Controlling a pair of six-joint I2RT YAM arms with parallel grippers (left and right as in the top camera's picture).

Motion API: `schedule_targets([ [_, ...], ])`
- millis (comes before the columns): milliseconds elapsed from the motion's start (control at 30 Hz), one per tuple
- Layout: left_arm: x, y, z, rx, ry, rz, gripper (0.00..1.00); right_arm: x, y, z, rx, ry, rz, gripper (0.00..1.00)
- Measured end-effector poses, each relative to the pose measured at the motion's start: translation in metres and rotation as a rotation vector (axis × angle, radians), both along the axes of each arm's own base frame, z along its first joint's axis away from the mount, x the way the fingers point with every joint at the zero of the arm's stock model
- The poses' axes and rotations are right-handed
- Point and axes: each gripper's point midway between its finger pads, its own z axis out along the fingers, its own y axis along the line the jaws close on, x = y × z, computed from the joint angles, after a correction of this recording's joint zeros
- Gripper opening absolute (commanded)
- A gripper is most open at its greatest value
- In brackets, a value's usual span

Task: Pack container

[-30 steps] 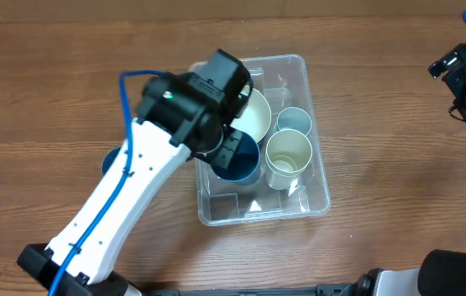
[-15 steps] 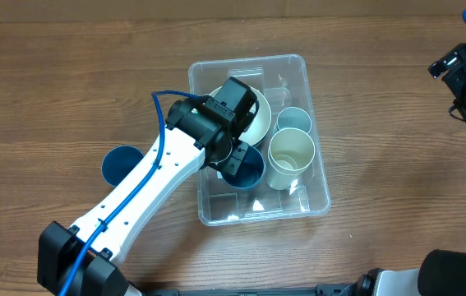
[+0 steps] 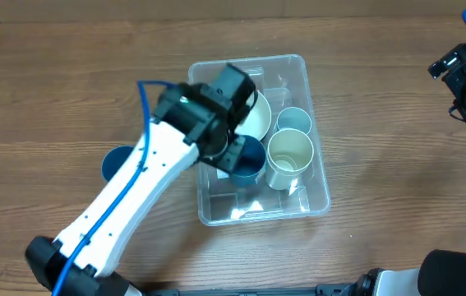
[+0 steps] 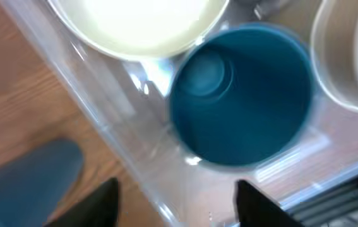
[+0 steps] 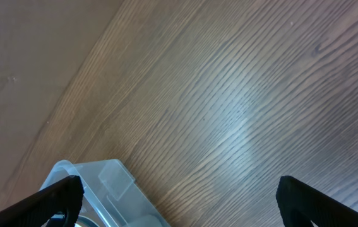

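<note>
The clear container (image 3: 318, 200) stands mid-table. Inside it are a cream bowl (image 3: 255, 117), a pale blue cup (image 3: 293, 121), a cream cup (image 3: 288, 154) and a dark blue cup (image 3: 247, 158). My left gripper (image 3: 233, 150) hovers over the dark blue cup, at the container's left wall. In the left wrist view the dark blue cup (image 4: 242, 101) stands upright just beyond my left gripper (image 4: 179, 205), which is open and holds nothing. The container wall (image 4: 103, 120) runs under the jaws. My right gripper (image 3: 463, 82) is far right, open, over bare table; the right wrist view shows it (image 5: 179, 202) empty.
A dark blue cup stands on the wood left of the container, partly under my left arm, and shows at the lower left in the left wrist view (image 4: 21, 183). A container corner (image 5: 103, 183) shows in the right wrist view.
My left gripper has opened and let go of the dark blue cup, which now stands in the container beside the cream cup. The right arm has not moved.
</note>
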Motion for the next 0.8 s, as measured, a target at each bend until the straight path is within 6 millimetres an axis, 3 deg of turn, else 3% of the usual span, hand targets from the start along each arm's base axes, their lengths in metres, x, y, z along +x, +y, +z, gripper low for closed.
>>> schedule_targets([
  [67,0.003,0.006,0.046,-0.021,-0.076,0.025,0.73,0.0,0.0,0.0,0.0,0.001,0.0,1.0],
  [100,0.005,0.012,0.068,-0.031,-0.122,0.041,0.7,0.0,0.0,0.0,0.001,0.001,0.0,1.0],
  [167,0.006,0.028,0.098,-0.036,-0.18,0.082,0.7,0.0,0.0,0.0,0.0,0.001,0.0,1.0],
  [233,0.012,0.041,0.117,-0.052,-0.239,0.129,0.65,0.0,0.0,0.0,0.0,0.0,0.001,1.0],
  [400,0.019,0.11,0.145,-0.064,-0.333,0.374,0.66,0.0,0.0,0.0,0.0,0.0,0.0,1.0],
  [533,0.001,0.18,0.136,-0.016,-0.317,0.62,0.7,0.0,0.0,0.0,0.0,0.0,0.001,1.0],
  [600,-0.015,0.213,0.119,0.02,-0.268,0.751,0.66,0.0,0.0,0.0,0.0,0.0,0.0,1.0],
  [700,-0.023,0.232,0.088,0.045,-0.177,0.831,0.65,0.0,0.0,0.0,0.0,0.0,0.0,1.0],
  [800,-0.02,0.236,0.041,0.06,-0.066,0.854,0.66,0.0,0.0,0.0,0.0,0.001,0.0,1.0],
])
